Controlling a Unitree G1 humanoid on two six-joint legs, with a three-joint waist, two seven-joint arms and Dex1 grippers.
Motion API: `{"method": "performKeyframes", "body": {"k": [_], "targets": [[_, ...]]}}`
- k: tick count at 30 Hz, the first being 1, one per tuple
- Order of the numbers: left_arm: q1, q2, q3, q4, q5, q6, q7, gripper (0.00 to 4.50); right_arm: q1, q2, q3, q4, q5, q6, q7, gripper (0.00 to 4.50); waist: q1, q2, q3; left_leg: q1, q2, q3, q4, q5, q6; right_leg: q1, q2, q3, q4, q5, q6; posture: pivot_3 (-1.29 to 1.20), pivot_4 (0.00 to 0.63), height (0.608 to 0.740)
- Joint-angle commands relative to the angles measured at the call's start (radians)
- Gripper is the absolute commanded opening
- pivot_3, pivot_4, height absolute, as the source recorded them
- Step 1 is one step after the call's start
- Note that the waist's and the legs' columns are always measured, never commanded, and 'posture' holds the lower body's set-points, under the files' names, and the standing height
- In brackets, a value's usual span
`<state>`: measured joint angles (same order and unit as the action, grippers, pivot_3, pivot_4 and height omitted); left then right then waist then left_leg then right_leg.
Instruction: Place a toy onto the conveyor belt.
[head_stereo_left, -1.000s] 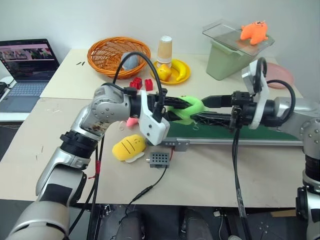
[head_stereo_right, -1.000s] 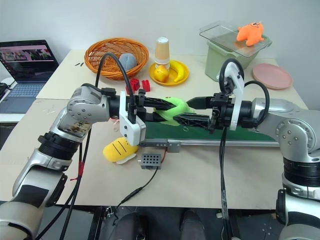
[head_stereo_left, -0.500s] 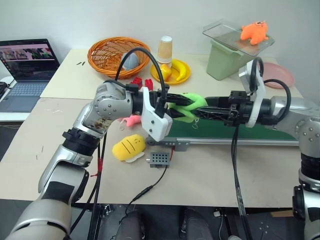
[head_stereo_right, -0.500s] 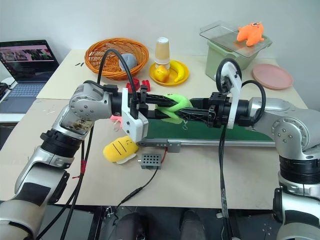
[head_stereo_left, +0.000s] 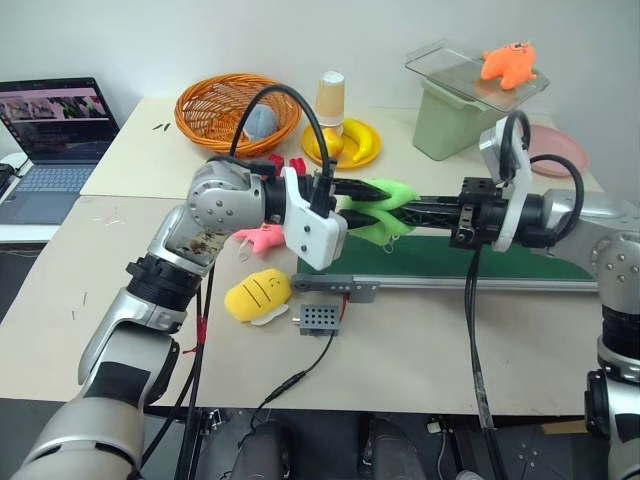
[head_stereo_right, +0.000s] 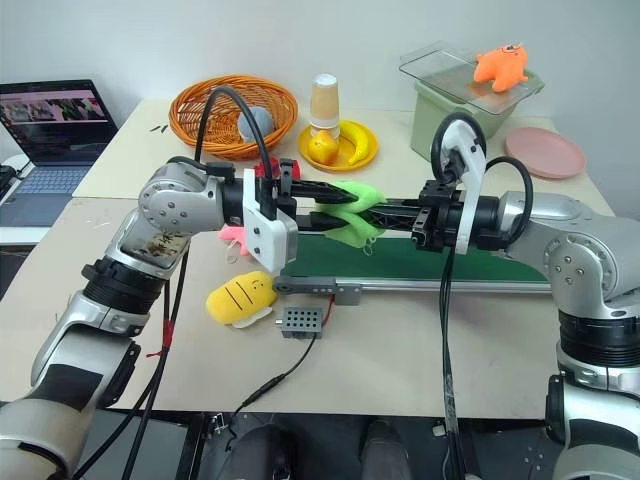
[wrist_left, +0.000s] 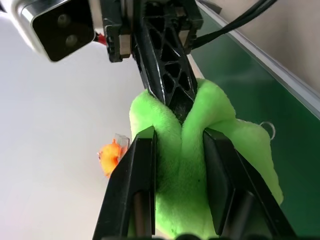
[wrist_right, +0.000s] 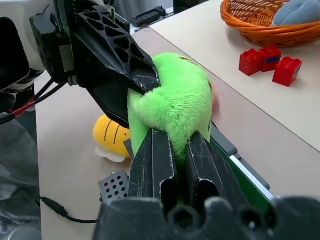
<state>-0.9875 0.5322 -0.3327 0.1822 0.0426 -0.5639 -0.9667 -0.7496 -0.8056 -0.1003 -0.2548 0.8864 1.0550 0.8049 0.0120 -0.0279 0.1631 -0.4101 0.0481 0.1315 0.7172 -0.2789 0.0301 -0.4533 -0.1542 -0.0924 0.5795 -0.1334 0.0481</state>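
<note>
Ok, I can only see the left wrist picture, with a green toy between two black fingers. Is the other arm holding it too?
Observer: Yes. The right gripper has its jaws shut on the green toy, coming in from the opposite side.
Operator: Has it landed yet?
Observer: No. In the head views it hangs in the air, over the left end of the conveyor belt.
Operator: Are there more toys?
Observer: A yellow toy lies on the table, just left of that end of the belt.
</note>
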Motion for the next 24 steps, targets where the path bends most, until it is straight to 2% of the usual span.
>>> {"method": "performKeyframes", "body": {"k": [1, 3, 4, 8, 14, 17, 20, 24], "targets": [[-0.02, -0.015, 0.076, -0.073, -0.103, 0.131, 0.008, 2.62, -0.015, -0.004, -0.022, -0.022, 0.008, -0.009, 0.011, 0.0, 0.0, 0.0, 0.0, 0.0, 0.0, 0.0, 0.0, 0.0, 0.0, 0.0, 0.0, 0.0, 0.0, 0.0, 0.0, 0.0, 0.15, 0.74], [-0.026, -0.019, 0.097, -0.088, -0.13, 0.223, 0.02, 3.49, -0.015, -0.004, -0.021, -0.023, 0.008, -0.009, 0.012, 0.0, 0.0, 0.0, 0.0, 0.0, 0.0, 0.0, 0.0, 0.0, 0.0, 0.0, 0.0, 0.0, 0.0, 0.0, 0.0, 0.0, 0.15, 0.74], [-0.041, -0.027, 0.129, -0.095, -0.183, 0.327, 0.035, 3.82, -0.015, -0.007, -0.02, -0.026, 0.006, -0.011, 0.013, 0.0, 0.0, 0.0, 0.0, 0.0, 0.0, 0.0, 0.0, 0.0, 0.0, 0.0, 0.0, 0.0, 0.0, 0.0, 0.0, 0.0, 0.15, 0.74], [-0.131, -0.052, 0.263, -0.062, -0.319, 0.655, 0.13, 3.82, -0.011, -0.025, -0.008, -0.048, -0.02, -0.026, 0.016, 0.0, 0.0, 0.0, 0.0, 0.0, 0.0, 0.0, 0.0, 0.0, 0.0, 0.0, 0.0, 0.0, 0.0, 0.0, 0.0, 0.0, 0.15, 0.74], [-0.276, -0.073, 0.473, 0.078, -0.502, 1.163, 0.345, 3.82, 0.006, -0.067, 0.098, -0.133, -0.189, -0.142, 0.01, 0.0, -0.009, 0.0, 0.0, 0.0, 0.0, -0.003, -0.001, 0.0, 0.0, 0.0, 0.0, 0.0, 0.0, -0.001, 0.002, 0.0, 0.15, 0.74], [-0.268, -0.053, 0.493, 0.069, -0.58, 1.417, 0.345, 3.82, -0.005, -0.057, 0.132, -0.15, -0.263, -0.212, 0.004, 0.0, -0.011, 0.0, 0.0, 0.001, 0.0, -0.003, -0.001, 0.001, -0.001, 0.001, 0.0, 0.0, 0.001, -0.001, 0.002, 0.0, 0.15, 0.74], [-0.2, 0.002, 0.456, -0.054, -0.698, 1.654, 0.249, 3.82, -0.012, -0.039, 0.163, -0.162, -0.342, -0.282, -0.015, 0.0, -0.016, 0.0, 0.0, 0.0, -0.001, -0.003, 0.0, 0.001, -0.002, 0.001, 0.0, -0.001, 0.001, -0.001, 0.002, 0.0, 0.15, 0.74], [-0.121, 0.092, 0.415, -0.191, -0.791, 1.805, 0.153, 3.82, -0.01, -0.03, 0.213, -0.177, -0.454, -0.379, -0.025, 0.0, -0.022, 0.0, 0.0, -0.002, -0.001, -0.003, -0.002, 0.001, -0.002, -0.002, 0.0, -0.001, 0.001, -0.001, 0.002, 0.0, 0.15, 0.74]]}}
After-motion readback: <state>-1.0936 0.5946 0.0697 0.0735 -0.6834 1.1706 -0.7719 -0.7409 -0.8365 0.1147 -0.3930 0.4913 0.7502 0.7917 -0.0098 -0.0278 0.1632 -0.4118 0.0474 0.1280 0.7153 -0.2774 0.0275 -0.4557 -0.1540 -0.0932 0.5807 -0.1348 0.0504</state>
